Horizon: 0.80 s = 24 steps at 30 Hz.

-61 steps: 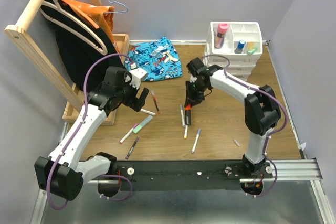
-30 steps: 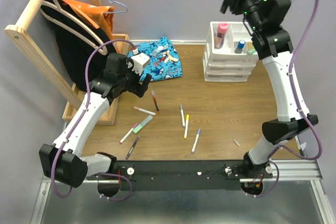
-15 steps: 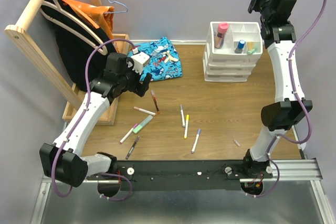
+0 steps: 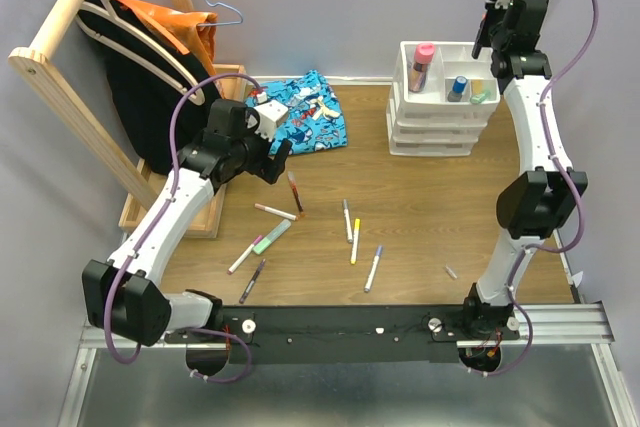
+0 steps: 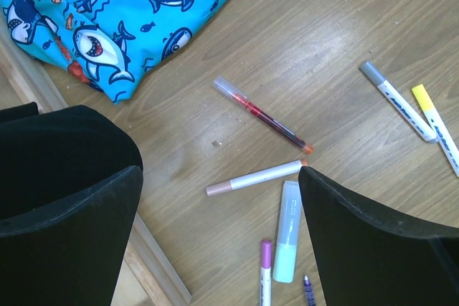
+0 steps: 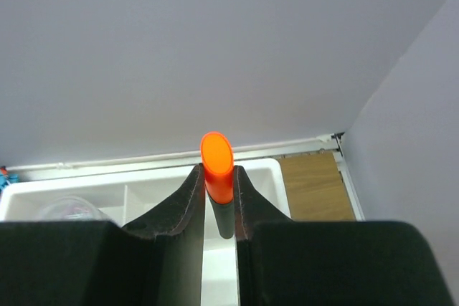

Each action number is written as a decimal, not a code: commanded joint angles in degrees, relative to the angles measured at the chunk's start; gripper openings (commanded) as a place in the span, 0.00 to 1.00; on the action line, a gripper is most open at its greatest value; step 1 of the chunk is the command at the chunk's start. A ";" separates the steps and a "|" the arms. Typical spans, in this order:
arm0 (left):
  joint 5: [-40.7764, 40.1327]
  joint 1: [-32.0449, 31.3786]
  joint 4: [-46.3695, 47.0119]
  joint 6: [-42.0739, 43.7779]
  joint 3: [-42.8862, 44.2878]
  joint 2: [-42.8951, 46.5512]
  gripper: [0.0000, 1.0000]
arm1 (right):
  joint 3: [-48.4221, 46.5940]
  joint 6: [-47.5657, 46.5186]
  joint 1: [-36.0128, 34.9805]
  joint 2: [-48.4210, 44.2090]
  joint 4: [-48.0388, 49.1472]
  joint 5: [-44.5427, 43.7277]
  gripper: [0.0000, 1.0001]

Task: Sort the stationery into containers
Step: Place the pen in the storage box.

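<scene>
My right gripper (image 6: 217, 177) is shut on an orange-capped marker (image 6: 216, 159) with a dark body, held upright above the back right of the white organiser (image 6: 276, 177). From above, that gripper (image 4: 487, 29) hangs just over the organiser's open compartments (image 4: 478, 55). A pink glitter tube (image 4: 423, 65) and a small blue jar (image 4: 458, 87) stand in them. My left gripper (image 5: 219, 170) is open and empty, well above a white pen (image 5: 252, 177), a red pen (image 5: 262, 114) and a green highlighter (image 5: 287, 241). Several more pens (image 4: 352, 232) lie mid-table.
A blue shark-print cloth (image 4: 297, 117) lies at the back. A wooden rack (image 4: 60, 97) with hangers and dark and orange garments leans at the left, over a wooden tray (image 4: 236, 77). A small loose piece (image 4: 452, 272) lies near the right arm's base.
The right arm has carried the marker up and across, from low over the middle of the table to above the organiser's back right. The left arm has barely moved.
</scene>
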<state>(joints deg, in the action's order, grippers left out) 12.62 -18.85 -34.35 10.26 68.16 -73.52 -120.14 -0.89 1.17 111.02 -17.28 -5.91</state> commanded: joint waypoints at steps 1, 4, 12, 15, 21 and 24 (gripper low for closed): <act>0.56 0.22 0.16 0.02 2.59 -0.84 0.99 | 0.08 0.62 1.38 2.00 -0.39 0.29 0.01; 0.56 0.22 -0.02 -0.07 2.85 -1.54 0.99 | -0.88 0.71 1.82 3.58 -0.30 0.29 0.01; 0.56 0.22 0.07 -0.07 4.00 -2.86 0.99 | -1.86 2.55 2.08 5.17 -1.79 1.34 0.24; 0.56 0.22 0.51 0.11 3.82 -2.77 0.99 | -1.50 3.17 2.08 3.85 -1.97 1.87 0.41; -0.49 0.22 -1.07 1.34 3.73 -1.37 0.99 | 0.43 5.01 2.08 -2.89 -3.11 2.04 0.47; -1.28 0.22 -0.81 2.65 3.12 0.74 0.99 | 2.88 7.47 2.08 -7.29 -5.30 4.84 0.47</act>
<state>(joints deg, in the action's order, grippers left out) 12.53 -18.85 -34.54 10.92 70.39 -76.16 -119.28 2.98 2.96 113.27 -20.12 -4.69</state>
